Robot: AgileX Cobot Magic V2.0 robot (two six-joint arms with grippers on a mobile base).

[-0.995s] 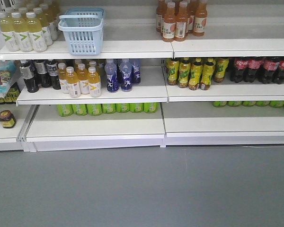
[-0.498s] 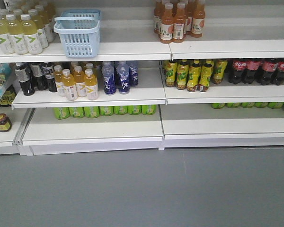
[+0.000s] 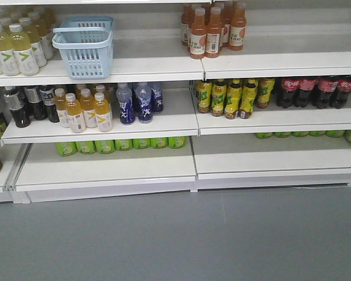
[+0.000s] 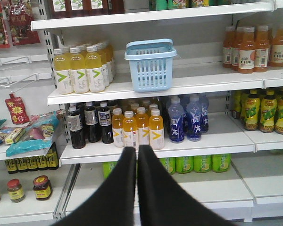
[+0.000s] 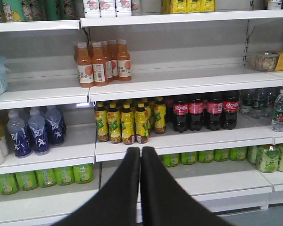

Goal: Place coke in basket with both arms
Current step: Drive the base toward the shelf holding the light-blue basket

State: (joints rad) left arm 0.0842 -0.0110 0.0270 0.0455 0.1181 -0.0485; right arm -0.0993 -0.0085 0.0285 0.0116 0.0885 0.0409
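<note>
1. Left gripper [image 4: 137, 151]: black wedge fingers pressed together tip to tip, holding nothing. It faces the left bay and is well apart from the shelving.
2. Pale yellow bottles [image 3: 14, 50]: a block at the left end of the upper shelf [image 3: 158, 69], just beside the basket.
3. Basket [image 3: 88, 58]: pale blue with slotted walls, upright on the upper shelf left of centre, near the front edge. Its handles are folded along the rim.
4. Orange-brown juice bottles [image 3: 207, 32]: a cluster on the upper shelf at the seam between the two bays.
5. Yellow-green bottles [image 3: 231, 98]: at the left end of the right bay's middle shelf [image 3: 292, 120], just beside the coke.
6. Coke [image 3: 307, 92]: a row with dark contents and red wrap labels, upright at the right end of that middle shelf. It sits a little back from the front edge, the bottles touching side to side, well apart from the basket.
7. Handling, judged: the bottles look full, so fairly weighty for their size. The plastic wall is probably stiff under pressure, and the round label band is smooth and likely to slip. Best hold is across the labelled body, low enough to prevent tipping. Tight neighbours leave little finger room.
8. Right gripper [image 5: 140, 151]: fingers likewise closed together and empty. It faces the right bay, with the coke up and to its right.
</note>
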